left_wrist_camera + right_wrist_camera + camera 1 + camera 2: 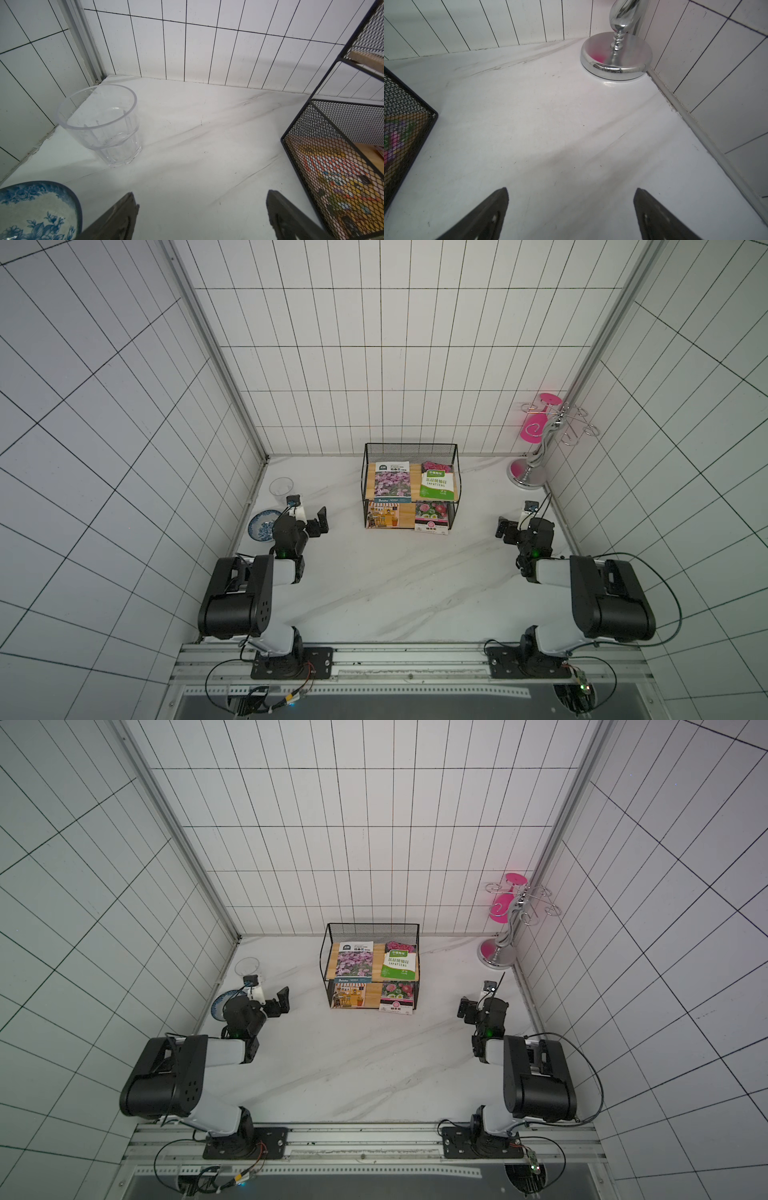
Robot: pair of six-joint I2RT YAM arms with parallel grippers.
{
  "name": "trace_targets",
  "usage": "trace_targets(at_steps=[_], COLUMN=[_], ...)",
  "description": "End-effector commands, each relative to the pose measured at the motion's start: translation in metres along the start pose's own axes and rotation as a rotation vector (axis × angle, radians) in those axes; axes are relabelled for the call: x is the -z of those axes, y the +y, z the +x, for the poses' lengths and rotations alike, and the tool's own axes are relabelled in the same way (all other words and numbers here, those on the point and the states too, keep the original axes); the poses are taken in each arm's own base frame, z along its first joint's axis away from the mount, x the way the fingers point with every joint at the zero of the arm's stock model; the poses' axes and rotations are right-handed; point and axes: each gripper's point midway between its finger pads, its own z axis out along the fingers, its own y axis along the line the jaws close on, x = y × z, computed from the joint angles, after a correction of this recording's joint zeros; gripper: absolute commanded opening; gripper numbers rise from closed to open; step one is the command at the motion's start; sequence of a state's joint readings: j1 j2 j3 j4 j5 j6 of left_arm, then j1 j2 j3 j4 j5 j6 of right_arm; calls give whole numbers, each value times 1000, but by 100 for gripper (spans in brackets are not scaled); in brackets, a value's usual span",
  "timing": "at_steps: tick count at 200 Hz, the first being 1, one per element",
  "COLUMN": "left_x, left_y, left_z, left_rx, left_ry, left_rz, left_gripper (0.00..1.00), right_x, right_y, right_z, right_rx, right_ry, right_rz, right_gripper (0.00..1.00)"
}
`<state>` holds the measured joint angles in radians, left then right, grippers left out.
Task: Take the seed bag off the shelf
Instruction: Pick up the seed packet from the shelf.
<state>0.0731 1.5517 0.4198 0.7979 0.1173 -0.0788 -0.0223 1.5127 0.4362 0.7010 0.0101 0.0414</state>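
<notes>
Top views both show us the shelf (409, 446) at the back of the table (395, 580), two seed bags (392, 483) on its upper board and two on the lower, while the left claw (200, 199) and right claw (571, 189) gape wide and empty, well apart on either side.

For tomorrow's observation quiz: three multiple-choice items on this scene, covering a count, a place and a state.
1. How many seed bags on the shelf: A two, B four, C six.
2. The clear cup stands: A on the shelf, B in a pincer, C on the table near the blue dish.
3. The left pincer and right pincer are: A open and empty, B shut on bags, C holding the cup.
Key: B, two per tier; C, top views show it; A, jaws spread, nothing between.
</notes>
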Motion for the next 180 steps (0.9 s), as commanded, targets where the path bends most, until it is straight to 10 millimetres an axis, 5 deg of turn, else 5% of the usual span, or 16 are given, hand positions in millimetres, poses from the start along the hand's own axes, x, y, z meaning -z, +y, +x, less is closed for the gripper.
trace_targets(at_steps=[1,44,87,151,180], left_x=[-2,11,28,85,91], left_y=[16,3,-56,-102,-139], left_z=[-26,-54,-70,-43,-58], left_rx=[54,300,513,969,1080], left_ry=[-2,304,441,646,572], left_rz=[-74,-140,-50,-80,-17], left_gripper=[99,98,98,98,98], right_x=[5,38,56,51,55], right_y=[-23,-13,16,35,37], right_z=[-40,-71,-105,-98,-96], right_rx=[-98,-386,-458,-566,-569], right_ry=[45,218,299,395,368], right_rz=[101,84,27,-31,-53], right_gripper=[99,98,99,99,99])
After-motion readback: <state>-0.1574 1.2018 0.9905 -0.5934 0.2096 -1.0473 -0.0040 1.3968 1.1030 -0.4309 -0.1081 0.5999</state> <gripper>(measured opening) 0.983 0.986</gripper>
